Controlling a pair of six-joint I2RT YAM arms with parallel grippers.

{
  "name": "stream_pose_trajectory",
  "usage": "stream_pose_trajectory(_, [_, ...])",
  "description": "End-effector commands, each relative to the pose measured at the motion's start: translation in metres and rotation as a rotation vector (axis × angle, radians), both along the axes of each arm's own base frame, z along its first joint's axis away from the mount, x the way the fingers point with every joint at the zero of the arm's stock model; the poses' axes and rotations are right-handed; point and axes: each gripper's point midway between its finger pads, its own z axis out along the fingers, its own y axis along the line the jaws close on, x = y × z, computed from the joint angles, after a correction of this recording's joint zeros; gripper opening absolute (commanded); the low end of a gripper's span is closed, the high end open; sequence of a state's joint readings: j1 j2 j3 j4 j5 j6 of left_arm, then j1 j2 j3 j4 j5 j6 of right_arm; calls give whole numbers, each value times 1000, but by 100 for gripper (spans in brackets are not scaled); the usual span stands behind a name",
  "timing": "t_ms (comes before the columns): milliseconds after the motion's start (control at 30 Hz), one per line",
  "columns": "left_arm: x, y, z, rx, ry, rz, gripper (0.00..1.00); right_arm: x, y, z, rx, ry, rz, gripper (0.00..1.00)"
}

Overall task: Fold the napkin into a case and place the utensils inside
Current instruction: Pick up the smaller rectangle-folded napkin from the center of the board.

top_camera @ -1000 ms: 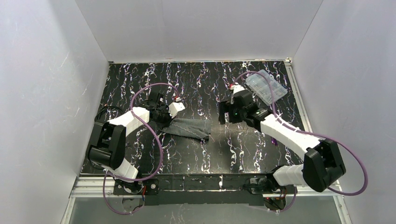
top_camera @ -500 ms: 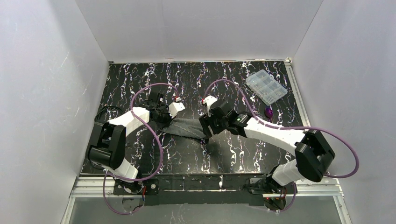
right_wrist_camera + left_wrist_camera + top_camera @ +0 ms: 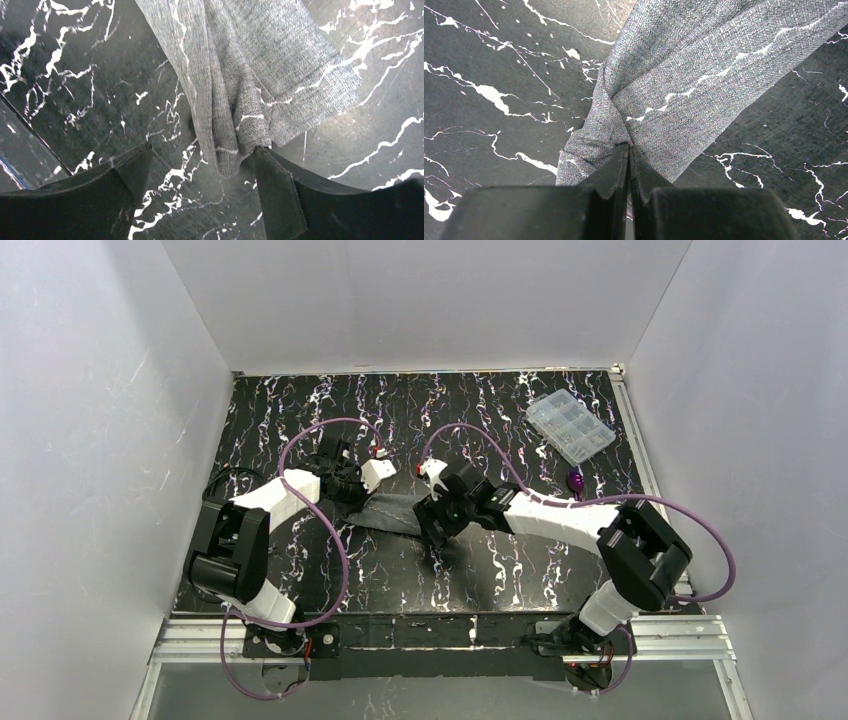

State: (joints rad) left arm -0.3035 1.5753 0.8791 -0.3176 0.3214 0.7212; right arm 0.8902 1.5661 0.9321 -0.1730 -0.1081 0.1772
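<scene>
Folding stage: left gripper [image 3: 629,147] has its jaws clamped on the bunched end of the napkin [image 3: 684,75]. Right gripper [image 3: 202,150] straddles the opposite end, jaws apart; it likely needs to close there next.

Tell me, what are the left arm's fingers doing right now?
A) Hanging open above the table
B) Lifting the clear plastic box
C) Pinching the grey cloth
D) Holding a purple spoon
C: the left wrist view shows the left arm's fingers pressed together on a bunched fold of the napkin.
</scene>
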Motion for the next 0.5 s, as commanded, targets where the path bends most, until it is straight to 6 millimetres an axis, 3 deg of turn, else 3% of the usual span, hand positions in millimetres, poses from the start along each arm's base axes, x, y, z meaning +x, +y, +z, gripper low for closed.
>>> stream_pose_trajectory(0, [-25, 13, -8, 54, 89, 13, 0, 8, 14, -6, 46, -19, 12, 78])
stream_pose_trajectory(133, [-25, 13, -8, 53, 88, 9, 0, 12, 18, -13, 22, -14, 15, 66])
stream_pose_trajectory(267, [-26, 13, -8, 54, 91, 5, 0, 18, 9, -19, -37, -37, 3, 56])
stream_pose_trajectory(467, [-26, 13, -7, 52, 87, 2, 0, 23, 8, -5, -16, -82, -14, 25])
